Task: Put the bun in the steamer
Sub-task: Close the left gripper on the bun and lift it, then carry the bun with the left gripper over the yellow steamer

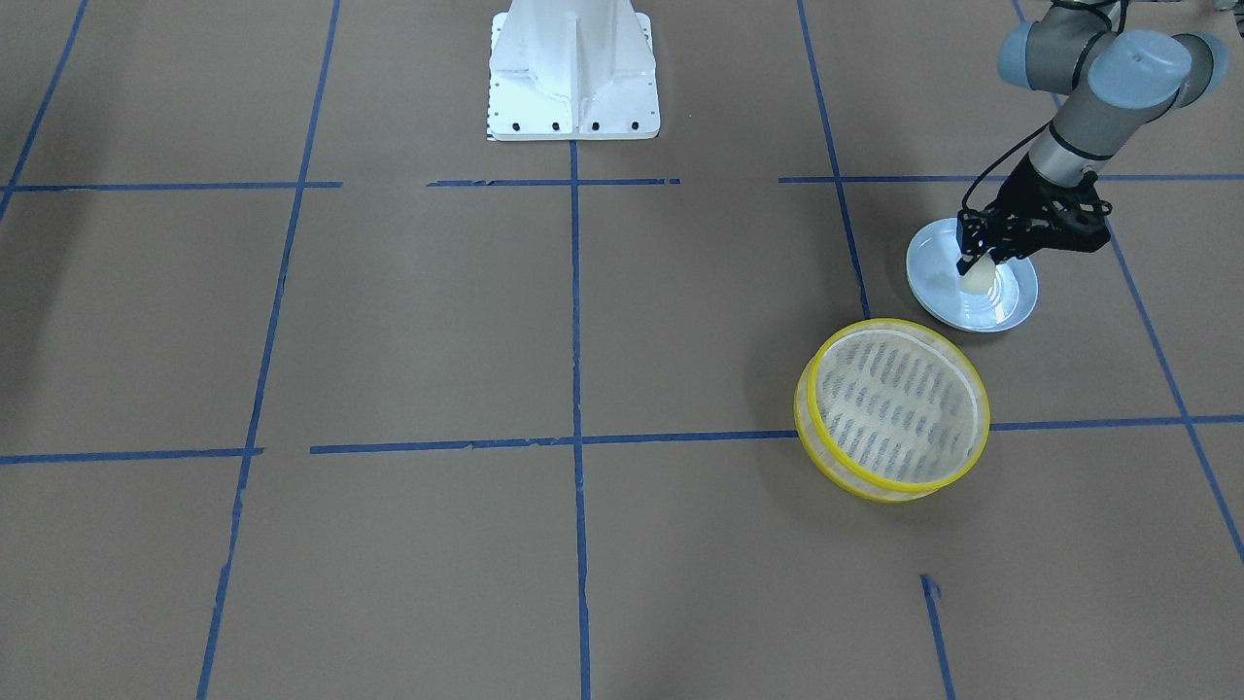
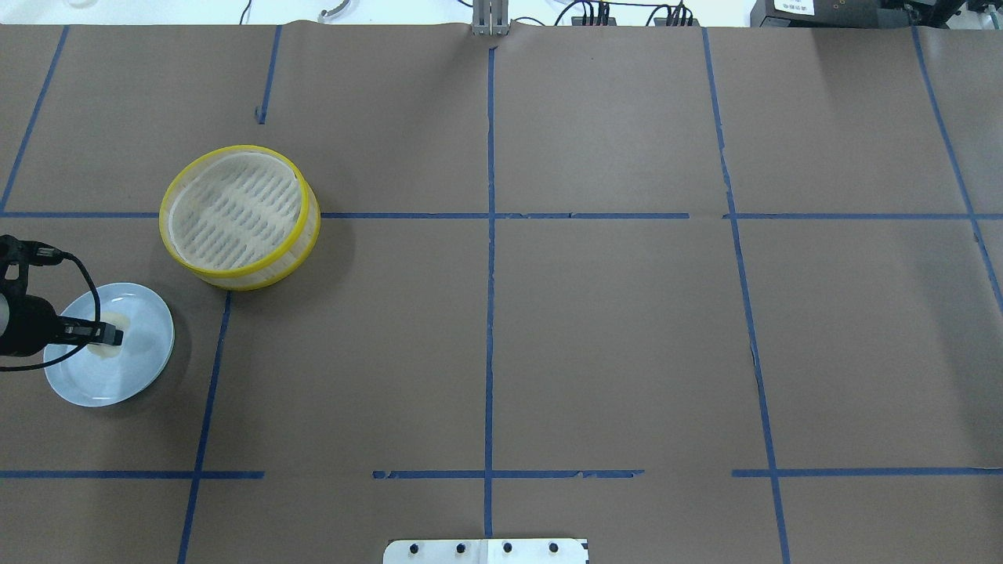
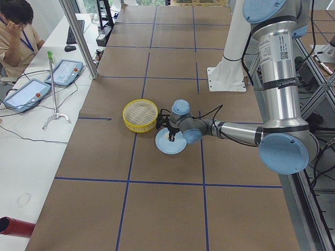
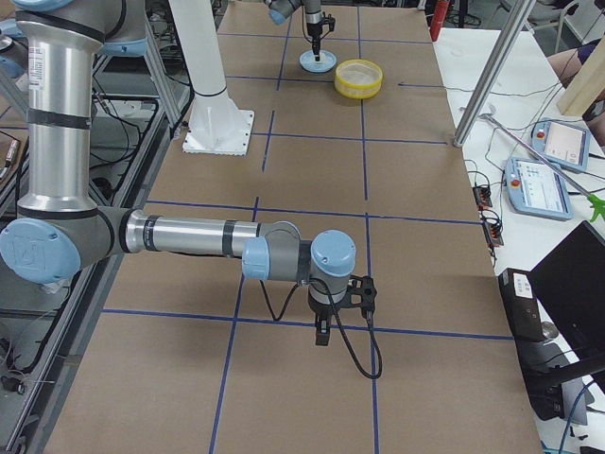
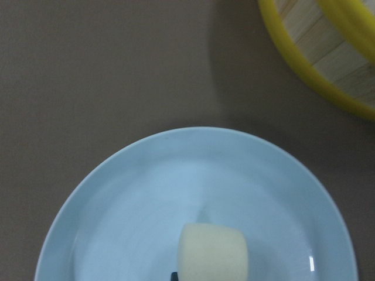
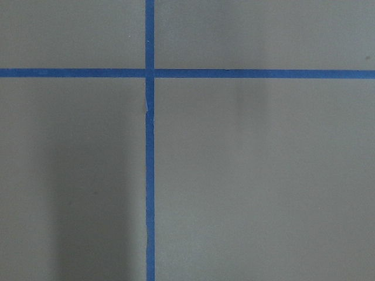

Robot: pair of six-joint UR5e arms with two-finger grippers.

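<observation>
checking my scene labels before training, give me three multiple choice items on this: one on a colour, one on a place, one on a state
1. What colour are the rims of the steamer?
A) red
B) yellow
C) green

2. Where is the bun?
A) inside the steamer
B) at the light blue plate, under the left gripper
C) on bare table paper beside the robot's base

3. What state is the steamer in?
A) empty
B) holding the bun
C) covered by a lid

Answers:
1 B: both rims show bright yellow in the overhead and front-facing views.
2 B: the left wrist view shows the cream bun against the plate's blue.
3 A: only its slotted whitish floor shows inside.
</observation>
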